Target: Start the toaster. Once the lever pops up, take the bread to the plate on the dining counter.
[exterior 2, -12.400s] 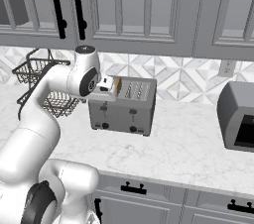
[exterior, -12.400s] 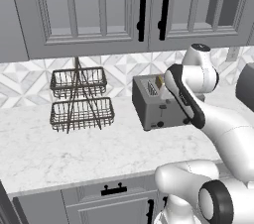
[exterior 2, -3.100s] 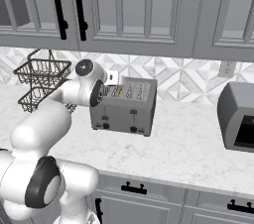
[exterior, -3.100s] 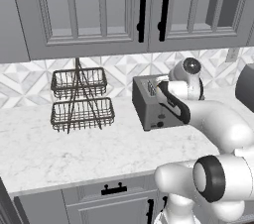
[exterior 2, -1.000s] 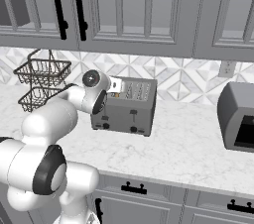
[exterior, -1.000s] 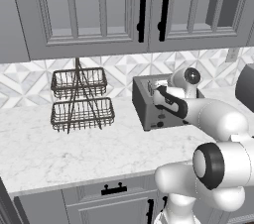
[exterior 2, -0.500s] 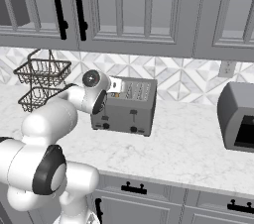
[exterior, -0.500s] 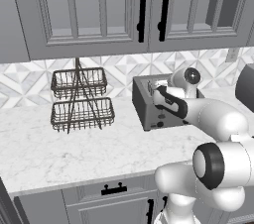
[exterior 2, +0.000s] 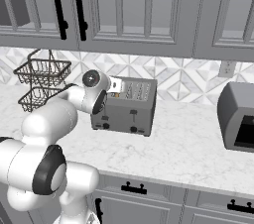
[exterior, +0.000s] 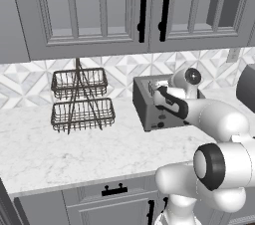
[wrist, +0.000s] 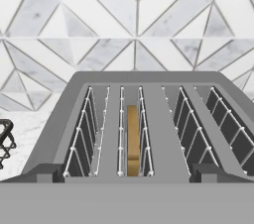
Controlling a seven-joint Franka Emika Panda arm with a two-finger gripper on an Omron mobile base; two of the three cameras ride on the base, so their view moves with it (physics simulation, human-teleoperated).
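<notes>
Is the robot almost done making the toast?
Not yet. The bread sits down in a slot of the toaster. The open pincer hangs just above the toaster, holding nothing. Lifting the bread out and carrying it to the plate are both left.

No text, label, brand, number or sign can be read on any thing here; all faces are plain.

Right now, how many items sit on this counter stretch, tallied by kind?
Toaster: 1
Bread slice in its slot: 1
Two-tier wire basket rack: 1
Grey appliance at the right edge: 1
Total: 4
</notes>
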